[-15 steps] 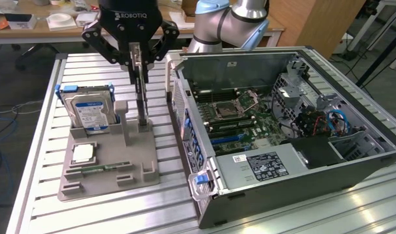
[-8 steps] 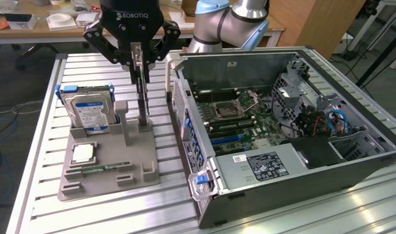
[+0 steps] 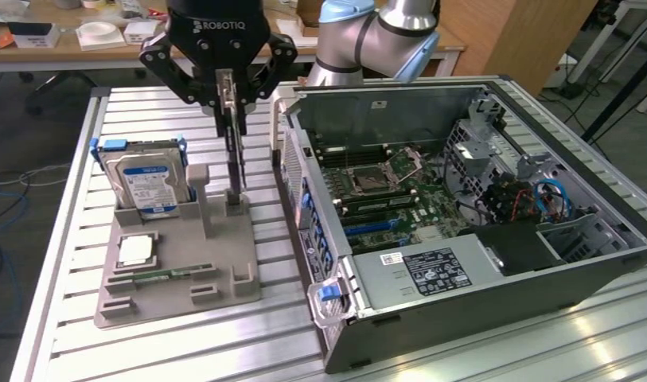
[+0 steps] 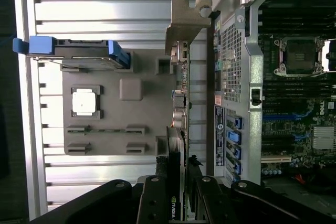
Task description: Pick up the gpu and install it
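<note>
The gpu (image 3: 238, 159) stands on edge, a thin dark card hanging from my gripper (image 3: 231, 99), clear of the grey holder (image 3: 228, 263). The two black fingers press on its upper end, one on each face. In the wrist view the gpu (image 4: 178, 129) runs away from the gripper (image 4: 177, 203), its metal bracket (image 4: 184, 22) at the far end, and the fingers (image 4: 155, 203) flank the card. The open computer case (image 3: 461, 199) lies on the exterior view's right, its motherboard (image 3: 387, 199) exposed.
On the grey holder (image 4: 142, 119) stand a silver hard drive with blue rails (image 3: 148, 179), a square processor chip (image 3: 138, 251) and a narrow memory stick (image 3: 158, 276). The case wall (image 4: 241, 77) rises close beside the card. The slatted metal table (image 3: 174, 342) carries everything.
</note>
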